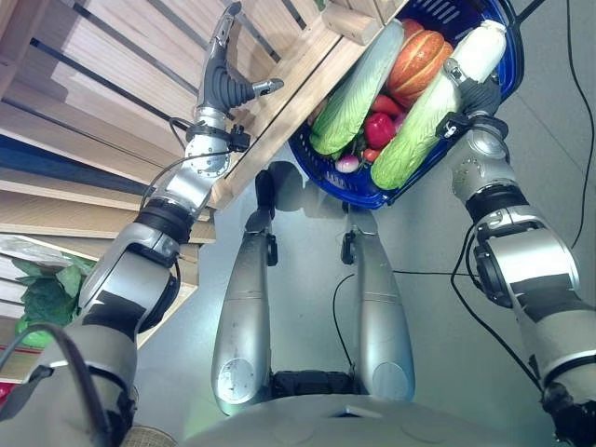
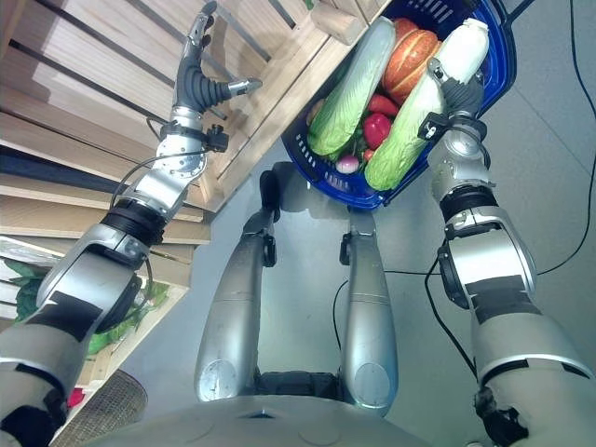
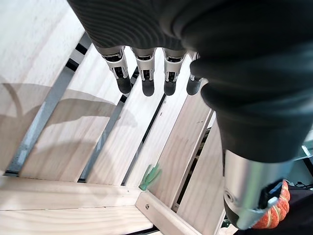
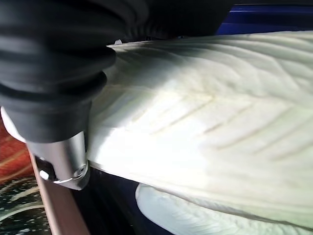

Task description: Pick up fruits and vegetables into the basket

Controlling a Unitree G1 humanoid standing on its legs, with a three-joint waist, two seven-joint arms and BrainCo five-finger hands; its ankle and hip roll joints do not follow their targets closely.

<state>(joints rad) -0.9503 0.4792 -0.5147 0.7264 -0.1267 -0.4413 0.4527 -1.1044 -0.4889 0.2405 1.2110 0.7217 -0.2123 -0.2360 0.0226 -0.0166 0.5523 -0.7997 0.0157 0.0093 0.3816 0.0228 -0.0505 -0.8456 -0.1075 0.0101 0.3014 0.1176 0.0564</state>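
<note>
Basket [image 1: 507,65] on my right robot hand [image 1: 473,88], whose grip I cannot tell, already holds cabbages [image 1: 358,88], pumpkin [image 1: 419,58] and peppers [image 1: 379,128], while my left robot hand [image 1: 223,70] hangs released over crate slats [image 3: 73,122].

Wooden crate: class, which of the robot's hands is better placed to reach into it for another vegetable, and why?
Probably the left hand: open, straight fingers over the wooden crate. The right hand is at the blue basket against a cabbage.
</note>
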